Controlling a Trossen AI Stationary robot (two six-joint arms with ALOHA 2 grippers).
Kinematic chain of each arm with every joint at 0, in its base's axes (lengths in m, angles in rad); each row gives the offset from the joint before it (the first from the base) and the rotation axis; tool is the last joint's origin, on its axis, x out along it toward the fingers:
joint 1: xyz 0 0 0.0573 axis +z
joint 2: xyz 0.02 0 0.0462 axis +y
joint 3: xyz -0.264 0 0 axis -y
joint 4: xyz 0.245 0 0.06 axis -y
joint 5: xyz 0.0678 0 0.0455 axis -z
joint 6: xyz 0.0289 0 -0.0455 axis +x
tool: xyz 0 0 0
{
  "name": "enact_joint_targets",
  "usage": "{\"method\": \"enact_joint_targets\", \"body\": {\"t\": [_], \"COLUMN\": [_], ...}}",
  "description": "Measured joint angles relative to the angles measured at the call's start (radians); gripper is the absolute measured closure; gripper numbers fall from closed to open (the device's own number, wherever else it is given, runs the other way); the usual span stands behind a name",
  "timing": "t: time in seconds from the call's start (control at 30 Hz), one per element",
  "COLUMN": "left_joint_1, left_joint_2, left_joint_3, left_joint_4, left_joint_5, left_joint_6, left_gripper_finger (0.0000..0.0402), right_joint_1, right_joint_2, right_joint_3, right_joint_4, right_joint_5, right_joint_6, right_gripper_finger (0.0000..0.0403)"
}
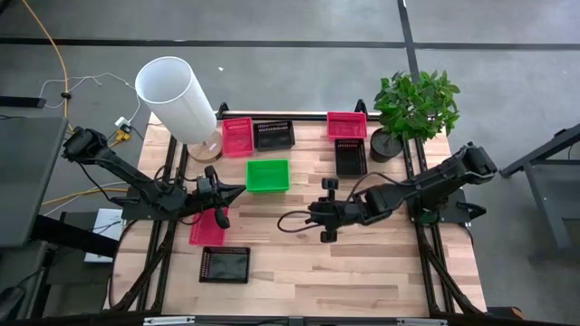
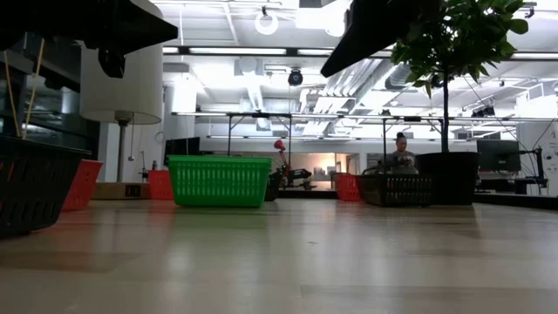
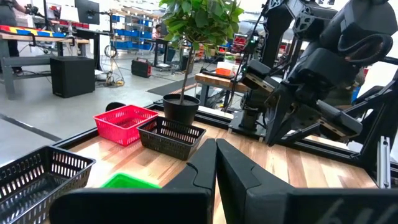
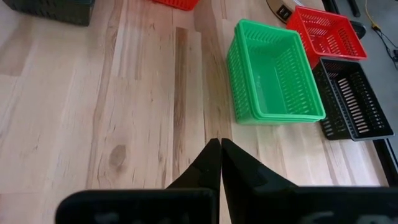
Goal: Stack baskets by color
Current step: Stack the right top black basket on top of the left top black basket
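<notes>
From above, the table point(image 1: 299, 263) carries the baskets spread out: a green stack point(image 1: 267, 175) near the middle, a pink-red basket point(image 1: 237, 137) and a black basket point(image 1: 275, 135) side by side at the far edge beside the tall white cylinder point(image 1: 177, 98), another pink-red basket point(image 1: 347, 125) with a black basket point(image 1: 351, 157) just nearer, close to the potted plant point(image 1: 412, 110); a third pink-red one point(image 1: 206, 228) lies under the left gripper point(image 1: 216, 192), and a third black one point(image 1: 225, 264) sits near the front. The right gripper point(image 1: 327, 210) hangs over bare wood right of centre. In the low view the green stack point(image 2: 219, 180) stands squarely on the table, with a black basket point(image 2: 397, 188) and the plant pot point(image 2: 449, 178) to its right. The left wrist view shows that arm's fingers point(image 3: 202, 163) pressed together and holding nothing, a pink-red basket point(image 3: 126, 122) touching a black one point(image 3: 170, 136) beyond. The right wrist view shows its fingers point(image 4: 211, 158) likewise closed and empty, pointing towards the green stack point(image 4: 272, 81), which looks like nested baskets. Green seems finished; pink-red and black are still scattered. The next move probably calls for a gripper to open, come down on one basket's rim and carry it onto its colour mate.
</notes>
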Motion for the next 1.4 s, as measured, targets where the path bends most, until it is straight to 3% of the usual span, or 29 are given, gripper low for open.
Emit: {"method": "enact_joint_targets", "body": {"t": [0.3, 0.47, 0.57, 0.77, 0.87, 1.07, 1.2, 1.4], "left_joint_1": [0.000, 0.000, 0.000, 0.000, 0.000, 0.000, 0.000, 0.000], "left_joint_2": [0.000, 0.000, -0.001, -0.002, -0.001, -0.001, -0.001, -0.001], "left_joint_3": [0.000, 0.000, 0.000, 0.000, 0.000, 0.000, 0.000, 0.000], "left_joint_4": [0.000, 0.007, 0.018, 0.021, 0.012, 0.001, 0.000, 0.007], "left_joint_5": [0.000, -0.005, -0.006, -0.031, -0.019, -0.004, -0.004, -0.004], "left_joint_6": [0.000, 0.001, 0.033, 0.042, 0.024, 0.008, 0.008, 0.008], "left_gripper_finger": [0.0401, 0.0401, 0.0402, 0.0402, 0.0402, 0.0402, 0.0402, 0.0401], "right_joint_1": [-0.050, -0.113, -0.168, -0.232, -0.233, -0.227, -0.201, -0.161], "right_joint_2": [0.008, 0.030, 0.076, 0.190, 0.199, 0.125, 0.027, -0.151], "right_joint_3": [-0.001, -0.001, 0.010, 0.115, 0.151, 0.132, -0.009, -0.228], "right_joint_4": [0.113, 0.186, 0.240, 0.162, 0.019, -0.225, -0.291, -0.229], "right_joint_5": [-0.015, -0.033, -0.097, -0.104, -0.041, -0.035, 0.015, 0.086], "right_joint_6": [-0.113, -0.344, -0.504, -0.579, -0.541, -0.321, -0.168, -0.033], "right_gripper_finger": [0.0403, 0.0403, 0.0403, 0.0403, 0.0403, 0.0403, 0.0403, 0.0403]}}
